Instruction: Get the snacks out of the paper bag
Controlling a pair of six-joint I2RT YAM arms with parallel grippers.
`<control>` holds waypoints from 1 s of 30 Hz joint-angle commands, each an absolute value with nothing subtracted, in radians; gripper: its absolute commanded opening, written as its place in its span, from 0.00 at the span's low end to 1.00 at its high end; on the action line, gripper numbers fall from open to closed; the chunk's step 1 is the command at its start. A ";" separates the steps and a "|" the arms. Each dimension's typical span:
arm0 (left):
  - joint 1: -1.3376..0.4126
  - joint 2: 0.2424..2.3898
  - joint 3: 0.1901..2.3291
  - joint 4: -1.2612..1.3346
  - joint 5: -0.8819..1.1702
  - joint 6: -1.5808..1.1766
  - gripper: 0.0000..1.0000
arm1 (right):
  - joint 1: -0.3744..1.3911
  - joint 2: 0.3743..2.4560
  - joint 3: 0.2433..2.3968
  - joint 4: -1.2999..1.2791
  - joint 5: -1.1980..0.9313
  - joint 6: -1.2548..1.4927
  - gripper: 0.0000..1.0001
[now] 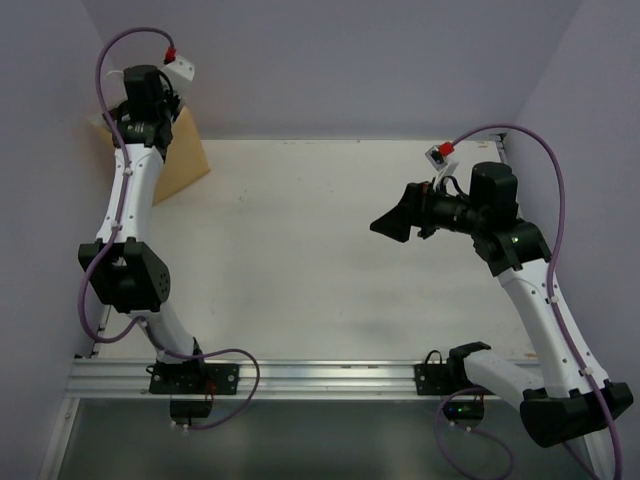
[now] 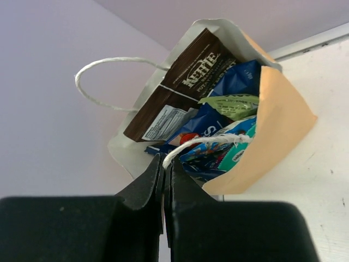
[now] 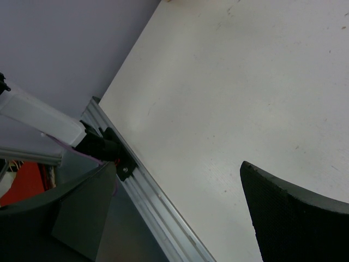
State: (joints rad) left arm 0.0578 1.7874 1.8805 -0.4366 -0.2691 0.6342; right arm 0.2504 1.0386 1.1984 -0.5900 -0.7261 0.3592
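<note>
**1. Right arm.** My right gripper (image 1: 385,226) hangs over the bare table (image 1: 320,250) at mid depth, well apart from the task's things. Its jaws stand wide apart and grasp nothing.

**2. Left arm.** This arm reaches into the far left corner. The left gripper (image 2: 163,161) has its jaws pressed together. The near string handle (image 2: 212,142) of the paper bag (image 2: 283,120) runs out from between the tips, so I judge the handle to be pinched there.

**3. Task items.** The paper bag sits in the far left corner by the wall, with its mouth turned toward the left wrist camera. I cannot tell whether it rests fully on the table or is tipped by the handle. All visible snacks are inside:
- a brown chip bag (image 2: 185,87) against the white inner wall
- a dark-blue chip bag (image 2: 234,79) beside it
- a green wrapper (image 2: 232,103) lying over the blue one
- a teal packet (image 2: 234,153) just behind the near handle

**4. Handling.** I expect the packets to be light, air-filled and slippery, with contents that crush easily. I would grip a flat crimped seam, not the belly. The brown chip bag reaches nearest the mouth, so I judge it the easiest first pick. The paper bag is thin and light and will likely slide or buckle if a packet drags. I would anchor it by the handle while the other arm pulls. The near string handle crosses the mouth and may snag.
</note>
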 commanded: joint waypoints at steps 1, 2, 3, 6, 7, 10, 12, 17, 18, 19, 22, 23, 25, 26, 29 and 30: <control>0.035 1.715 1.921 -0.439 -0.203 0.577 0.00 | 0.255 1.022 1.243 -0.569 -0.738 0.359 0.99; 0.013 1.706 1.916 -0.451 -0.207 0.575 0.00 | 0.255 1.020 1.243 -0.569 -0.736 0.359 0.99; 0.003 1.688 1.910 -0.457 -0.213 0.577 0.00 | 0.255 1.017 1.243 -0.569 -0.735 0.357 0.99; -0.078 1.651 1.881 -0.466 -0.241 0.581 0.00 | 0.255 1.002 1.239 -0.569 -0.732 0.354 0.99; -0.092 1.641 1.873 -0.468 -0.245 0.577 0.00 | 0.255 0.993 1.239 -0.569 -0.729 0.354 0.99; -0.147 1.609 1.855 -0.495 -0.245 0.539 0.00 | 0.255 0.974 1.233 -0.568 -0.724 0.351 0.99; -0.176 1.586 1.845 -0.517 -0.218 0.487 0.00 | 0.255 0.963 1.230 -0.568 -0.724 0.351 0.99; -0.286 1.519 1.778 -0.555 -0.173 0.396 0.00 | 0.256 0.924 1.220 -0.569 -0.707 0.344 0.99; -0.308 1.497 1.757 -0.555 -0.173 0.367 0.00 | 0.255 0.920 1.220 -0.574 -0.706 0.339 0.99; -0.333 1.490 1.752 -0.566 -0.172 0.353 0.00 | 0.255 0.916 1.220 -0.574 -0.701 0.339 0.99; -0.425 1.468 1.746 -0.592 -0.163 0.283 0.00 | 0.253 0.904 1.215 -0.571 -0.701 0.341 0.99; -0.466 1.460 1.743 -0.610 -0.167 0.263 0.00 | 0.255 0.900 1.212 -0.569 -0.701 0.341 0.99; -0.504 1.447 1.743 -0.629 -0.166 0.189 0.00 | 0.255 0.890 1.212 -0.569 -0.698 0.342 0.99; -0.541 1.442 1.741 -0.630 -0.155 0.163 0.00 | 0.255 0.888 1.212 -0.569 -0.696 0.342 0.99; -0.624 1.427 1.718 -0.635 -0.140 0.091 0.00 | 0.255 0.879 1.207 -0.571 -0.699 0.344 0.99; -0.641 1.424 1.710 -0.635 -0.140 0.071 0.00 | 0.255 0.876 1.203 -0.566 -0.701 0.345 0.99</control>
State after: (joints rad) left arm -0.5846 1.4883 1.7153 -0.6804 -0.1654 0.1871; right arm 0.2508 0.8932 1.1984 -0.5900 -0.6987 0.3508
